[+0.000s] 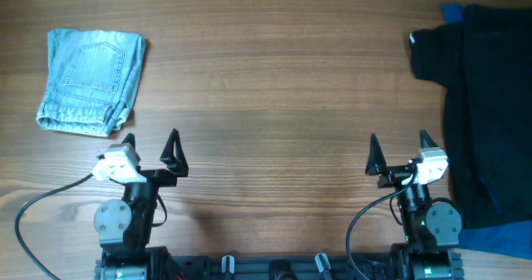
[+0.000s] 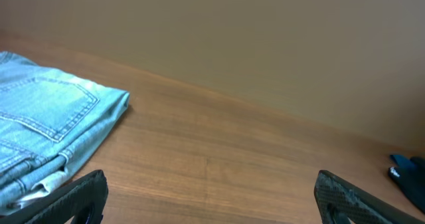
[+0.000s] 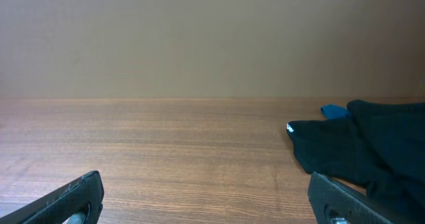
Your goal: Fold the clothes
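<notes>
The light-blue denim shorts (image 1: 91, 81) lie folded into a compact rectangle at the far left of the table, a stitched back pocket facing up. They also show at the left of the left wrist view (image 2: 46, 137). My left gripper (image 1: 150, 141) is open and empty, just below and to the right of the shorts, not touching them; its fingers frame bare wood in the left wrist view (image 2: 212, 194). My right gripper (image 1: 399, 145) is open and empty at the lower right, over bare wood in the right wrist view (image 3: 206, 197).
A black garment (image 1: 482, 89) lies spread along the right edge, over dark blue fabric (image 1: 499, 234) that shows at its lower edge and top corner. The black garment also appears in the right wrist view (image 3: 365, 144). Both arm bases sit at the table's front edge.
</notes>
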Available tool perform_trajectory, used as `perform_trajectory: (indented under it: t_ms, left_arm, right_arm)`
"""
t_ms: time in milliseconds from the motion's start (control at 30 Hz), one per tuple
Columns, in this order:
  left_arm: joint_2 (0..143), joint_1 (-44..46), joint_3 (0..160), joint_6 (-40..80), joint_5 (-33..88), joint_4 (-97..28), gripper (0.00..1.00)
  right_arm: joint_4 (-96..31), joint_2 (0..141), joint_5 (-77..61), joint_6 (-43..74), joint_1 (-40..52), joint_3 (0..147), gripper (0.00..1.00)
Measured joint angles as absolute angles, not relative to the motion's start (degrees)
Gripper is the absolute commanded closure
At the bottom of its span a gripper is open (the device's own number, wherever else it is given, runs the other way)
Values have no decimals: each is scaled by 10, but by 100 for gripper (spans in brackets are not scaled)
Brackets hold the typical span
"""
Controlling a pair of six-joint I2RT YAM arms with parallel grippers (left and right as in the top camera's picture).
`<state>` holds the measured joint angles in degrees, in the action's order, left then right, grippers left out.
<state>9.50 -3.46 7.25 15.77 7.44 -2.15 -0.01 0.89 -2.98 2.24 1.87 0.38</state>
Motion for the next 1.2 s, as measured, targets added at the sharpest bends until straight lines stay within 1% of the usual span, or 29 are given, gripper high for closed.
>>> perform_trajectory:
  t_ms: [467, 567, 667, 900, 1200]
  left_arm:
    - [95, -35, 9, 158, 74, -10, 0]
    - [77, -35, 8, 155, 74, -37, 0]
    - [51, -35, 7, 133, 75, -36, 0]
    - [18, -35, 7, 40, 94, -34, 0]
    - [8, -29, 7, 15, 95, -34, 0]
  right_arm:
    - [0, 9, -30, 22, 19, 4, 0]
    - [0, 9, -30, 22, 19, 4, 0]
    - [0, 9, -30, 22, 19, 4, 0]
    - [0, 9, -30, 22, 19, 4, 0]
    - [0, 9, -30, 22, 19, 4, 0]
